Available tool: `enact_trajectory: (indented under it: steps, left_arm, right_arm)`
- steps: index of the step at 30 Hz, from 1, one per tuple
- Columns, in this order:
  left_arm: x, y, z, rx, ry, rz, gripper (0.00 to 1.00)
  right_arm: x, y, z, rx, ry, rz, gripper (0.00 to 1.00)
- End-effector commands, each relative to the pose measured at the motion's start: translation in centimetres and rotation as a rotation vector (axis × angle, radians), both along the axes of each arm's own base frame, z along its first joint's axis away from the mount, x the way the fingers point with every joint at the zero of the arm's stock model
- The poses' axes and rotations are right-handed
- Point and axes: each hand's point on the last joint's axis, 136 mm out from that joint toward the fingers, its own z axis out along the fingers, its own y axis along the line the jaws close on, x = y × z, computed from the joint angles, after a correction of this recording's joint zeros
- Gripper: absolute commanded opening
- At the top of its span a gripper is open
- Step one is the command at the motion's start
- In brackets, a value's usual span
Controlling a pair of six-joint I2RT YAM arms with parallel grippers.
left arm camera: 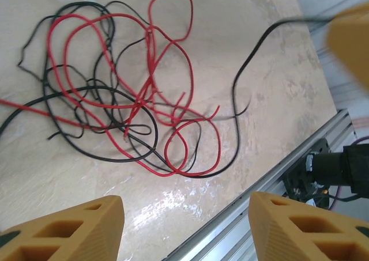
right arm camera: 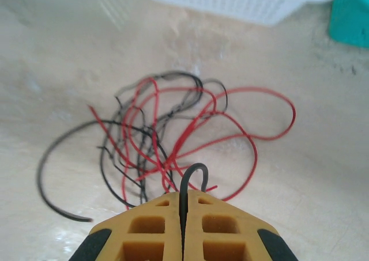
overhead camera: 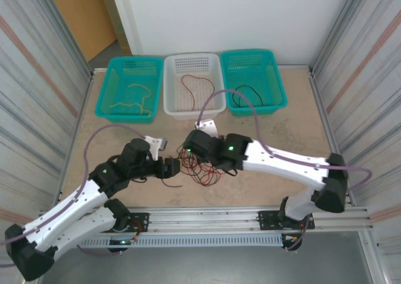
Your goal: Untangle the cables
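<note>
A tangle of red and black cables (overhead camera: 202,171) lies on the table near its front edge, between the two grippers. My right gripper (right arm camera: 183,200) is shut on a black cable (right arm camera: 193,170), which loops out from between its orange fingertips just above the tangle (right arm camera: 167,128). My left gripper (left arm camera: 187,229) stands open beside the tangle (left arm camera: 132,99), nothing between its orange fingers (left arm camera: 75,226). In the left wrist view one black cable (left arm camera: 248,71) rises from the heap toward a blurred orange finger at the top right. From above, the left gripper (overhead camera: 172,167) sits left of the heap and the right gripper (overhead camera: 188,149) at its upper left.
Three baskets stand in a row at the back: a teal basket (overhead camera: 113,77) with a yellow-tan cable (overhead camera: 133,102), a white basket (overhead camera: 170,83) with a red cable (overhead camera: 194,83), and a teal basket (overhead camera: 276,77) with a black cable (overhead camera: 245,96). A metal rail (overhead camera: 219,218) runs along the front edge.
</note>
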Motion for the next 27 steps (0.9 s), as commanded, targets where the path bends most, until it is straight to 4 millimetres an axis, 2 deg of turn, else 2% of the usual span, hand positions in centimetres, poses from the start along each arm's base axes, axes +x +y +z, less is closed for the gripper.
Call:
enact_trajectory:
  steps: [1,8,15,18,27]
  left_arm:
    - [1.6,-1.9,3.3,-0.034,-0.124,-0.027,0.6]
    - [1.5,-4.3,4.3,-0.042,-0.158,-0.098,0.63]
    - [1.5,-5.4,3.2,-0.032,-0.127,-0.108,0.65]
    - [1.3,-5.8,2.6,-0.028,-0.115,-0.116,0.67]
    - [1.8,-6.2,0.3,0.006,-0.077,-0.097,0.68]
  right_arm:
    - [-0.4,-0.5,3.9,0.089,-0.07,0.062,0.0]
    - [-0.9,-2.1,11.3,0.348,-0.137,0.117,0.0]
    - [-0.8,-4.0,17.5,0.528,-0.223,0.154,0.0]
    - [-0.5,-4.3,19.9,0.557,-0.257,0.169,0.0]
    - [-0.7,-4.1,25.3,0.651,-0.319,0.253,0.0]
